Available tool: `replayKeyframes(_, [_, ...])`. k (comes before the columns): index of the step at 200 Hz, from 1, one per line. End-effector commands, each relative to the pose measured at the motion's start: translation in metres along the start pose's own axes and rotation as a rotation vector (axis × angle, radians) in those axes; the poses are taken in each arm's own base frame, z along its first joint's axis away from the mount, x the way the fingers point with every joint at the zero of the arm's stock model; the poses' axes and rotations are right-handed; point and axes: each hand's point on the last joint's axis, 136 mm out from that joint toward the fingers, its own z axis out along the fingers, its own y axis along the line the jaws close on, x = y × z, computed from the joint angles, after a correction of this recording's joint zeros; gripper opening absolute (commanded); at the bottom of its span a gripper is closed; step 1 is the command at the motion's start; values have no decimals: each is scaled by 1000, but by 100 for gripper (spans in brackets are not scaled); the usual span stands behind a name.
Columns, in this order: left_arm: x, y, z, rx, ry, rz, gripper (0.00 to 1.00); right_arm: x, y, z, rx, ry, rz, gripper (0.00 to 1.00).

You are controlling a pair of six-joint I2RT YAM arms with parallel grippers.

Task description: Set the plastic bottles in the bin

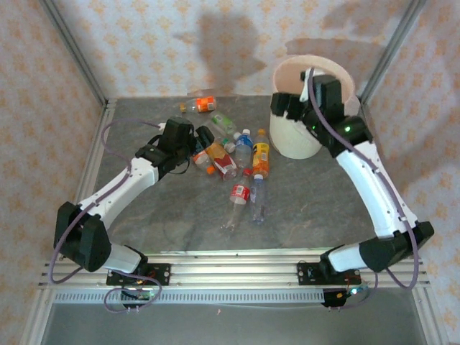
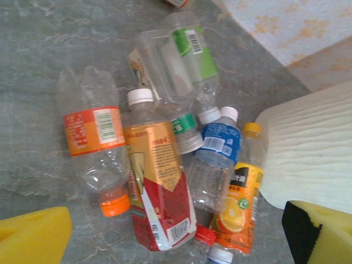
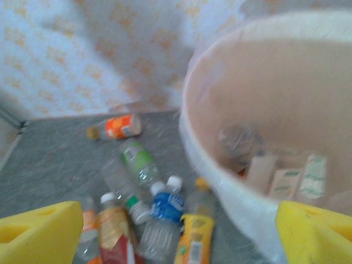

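Left pincer (image 1: 192, 146): spread wide, holding nothing; in the top view it hangs at the 9 o'clock edge of the bottle pile (image 1: 233, 158).
Right pincer (image 1: 287, 108): spread apart, holding nothing; it sits over the bin (image 1: 295, 140), at the rim's 8 o'clock side.
Bottles: most lie in 1 heap on the grey table (image 1: 309, 205) between the 2 arms; 1 orange-label bottle (image 1: 203, 105) lies alone at 11 o'clock from the heap.
Bin: at 2 o'clock from the heap; some things lie inside, too blurry to name.
Closest bottle: the red-and-gold bottle (image 2: 157, 187), just under the left pincer; in the left wrist view its white cap points to 12 o'clock and its bottom to 6 o'clock.
Fit: the yellow pads (image 2: 33, 236) show at 8 o'clock and 4 o'clock, 1 on each side of it, so a squeeze would go across its long side; I think that suits a grab.
Nearer arm: the left; the right pincer is well apart from the heap.
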Motion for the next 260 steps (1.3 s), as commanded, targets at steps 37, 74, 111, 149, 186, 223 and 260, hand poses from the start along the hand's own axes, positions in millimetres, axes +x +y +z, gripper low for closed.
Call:
replayKeyframes(37, [-12,15,-1,-96,-67,-87,100,103,-4,-6,1,-13,406,90])
replayKeyframes(74, [-9,17,6,-109,-57,-99,100,200,-15,1,37,252,412,87])
replayKeyframes(111, [-5,12,15,-107,-23,-107,100,276,10,16,-40,567,332,83])
replayKeyframes(149, [-3,15,18,-122,-16,-112,100,311,-1,29,65,667,270,79])
replayKeyframes(186, [-2,19,18,-142,-14,-102,100,331,-9,39,127,737,216,75])
replayKeyframes(223, [0,20,20,-147,-6,-100,100,346,0,47,86,805,213,72])
replayKeyframes(260, [2,24,21,-163,2,-94,100,358,-35,45,257,785,178,70])
